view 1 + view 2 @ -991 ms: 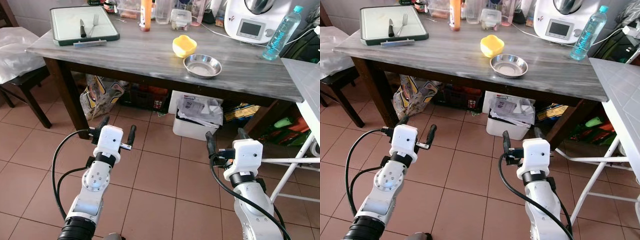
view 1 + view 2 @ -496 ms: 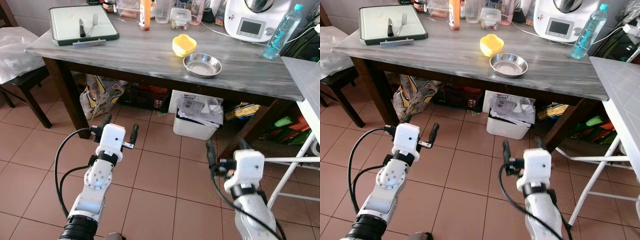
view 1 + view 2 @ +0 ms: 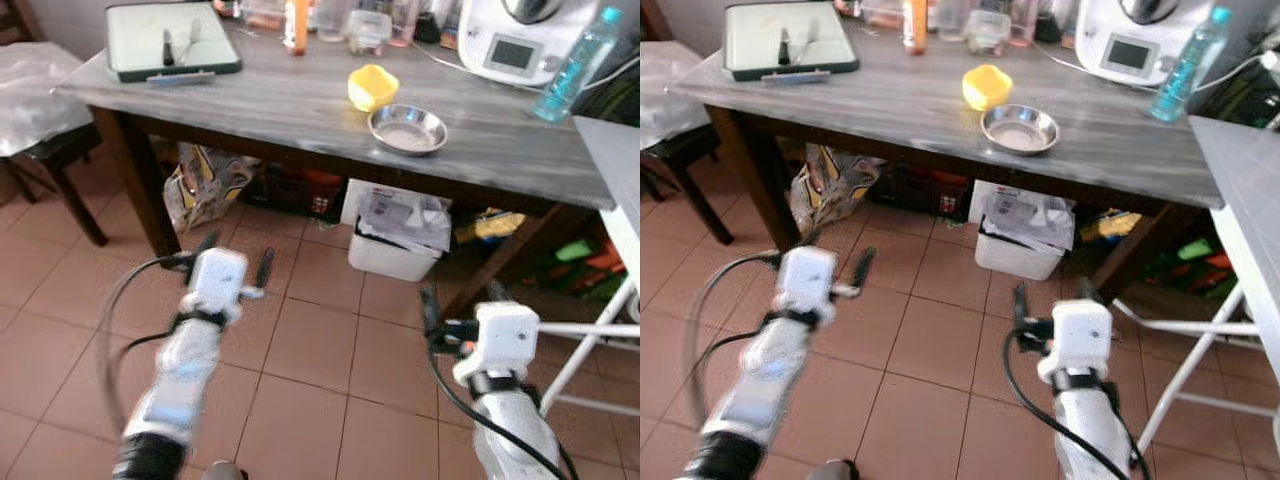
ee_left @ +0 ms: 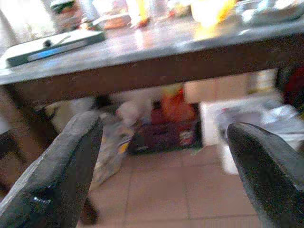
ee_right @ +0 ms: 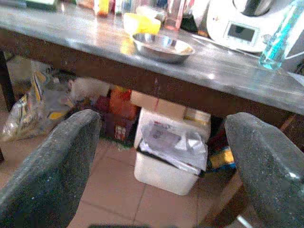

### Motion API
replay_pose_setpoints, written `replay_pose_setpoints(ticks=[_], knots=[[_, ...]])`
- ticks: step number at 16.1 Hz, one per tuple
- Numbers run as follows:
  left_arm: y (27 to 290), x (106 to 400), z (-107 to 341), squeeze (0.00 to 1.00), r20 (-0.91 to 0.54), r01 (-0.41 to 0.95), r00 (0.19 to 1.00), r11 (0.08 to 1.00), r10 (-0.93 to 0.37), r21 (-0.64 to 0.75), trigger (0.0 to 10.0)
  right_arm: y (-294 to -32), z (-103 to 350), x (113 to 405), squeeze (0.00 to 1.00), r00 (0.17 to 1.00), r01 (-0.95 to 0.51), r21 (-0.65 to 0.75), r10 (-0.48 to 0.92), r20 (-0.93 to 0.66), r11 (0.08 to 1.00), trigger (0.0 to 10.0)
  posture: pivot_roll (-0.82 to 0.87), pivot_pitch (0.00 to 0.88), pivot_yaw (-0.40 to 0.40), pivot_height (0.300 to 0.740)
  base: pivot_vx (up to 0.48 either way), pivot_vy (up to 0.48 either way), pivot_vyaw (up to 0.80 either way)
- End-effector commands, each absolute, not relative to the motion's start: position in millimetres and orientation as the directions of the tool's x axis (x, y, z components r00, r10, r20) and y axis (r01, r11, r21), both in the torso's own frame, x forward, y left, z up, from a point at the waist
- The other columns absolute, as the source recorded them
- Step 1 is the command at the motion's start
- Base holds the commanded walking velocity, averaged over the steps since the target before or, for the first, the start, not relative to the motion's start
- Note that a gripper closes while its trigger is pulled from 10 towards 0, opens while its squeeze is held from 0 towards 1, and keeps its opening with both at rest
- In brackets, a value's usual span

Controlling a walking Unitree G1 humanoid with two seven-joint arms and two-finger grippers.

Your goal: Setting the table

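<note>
Left gripper fingers spread wide, empty, right gripper fingers spread, empty, in front of table

You are looking at a grey, wood-grained tabletop on dark brown legs. At its far left corner sits a dark green tray with a pale inner surface. Near the front edge stand a bright yellow cup and a shiny silver metal bowl. A translucent blue-green bottle stands toward the right edge. The floor is terracotta tile with dark grout. Under the table is a white bin.
</note>
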State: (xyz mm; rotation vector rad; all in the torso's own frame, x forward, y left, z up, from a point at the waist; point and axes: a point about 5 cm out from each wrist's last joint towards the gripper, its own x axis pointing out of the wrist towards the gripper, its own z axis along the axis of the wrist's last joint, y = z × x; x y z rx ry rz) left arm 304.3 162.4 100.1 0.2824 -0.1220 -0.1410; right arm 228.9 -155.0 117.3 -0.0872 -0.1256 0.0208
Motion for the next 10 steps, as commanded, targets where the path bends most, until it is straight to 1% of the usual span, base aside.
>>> replay_pose_setpoints(ticks=[1, 3, 6, 10], knots=[[155.2, 300.1, 99.3, 0.00, 0.098, 0.149, 0.978, 0.950, -0.182, 0.273, 10.0, -164.0, 119.0, 226.0, 0.00, 0.992, 0.013, -0.103, 0.000, 0.122, 0.995, 10.0, 0.20, 0.120, -0.088, 0.740, 0.000, -0.307, 0.00], [161.4, 293.5, 95.1, 0.00, 0.079, 0.152, 0.980, 0.948, -0.180, 0.280, 10.0, -166.2, 120.9, 227.4, 0.00, 0.992, 0.024, -0.104, -0.010, 0.129, 0.994, 10.0, 0.20, 0.120, -0.088, 0.740, 0.000, -0.309, 0.00], [157.1, 292.8, 93.2, 0.00, 0.072, 0.159, 0.980, 0.949, -0.185, 0.272, 10.0, -165.1, 122.1, 232.9, 0.00, 0.991, 0.024, -0.109, -0.009, 0.135, 0.994, 10.0, 0.21, 0.120, -0.090, 0.740, 0.000, -0.307, 0.00], [154.2, 291.3, 93.4, 0.00, 0.069, 0.168, 0.979, 0.949, -0.192, 0.265, 10.0, -169.1, 122.7, 232.4, 0.00, 0.991, 0.031, -0.123, -0.014, 0.136, 0.992, 10.0, 0.20, 0.123, -0.091, 0.740, 0.000, -0.311, 0.00]])
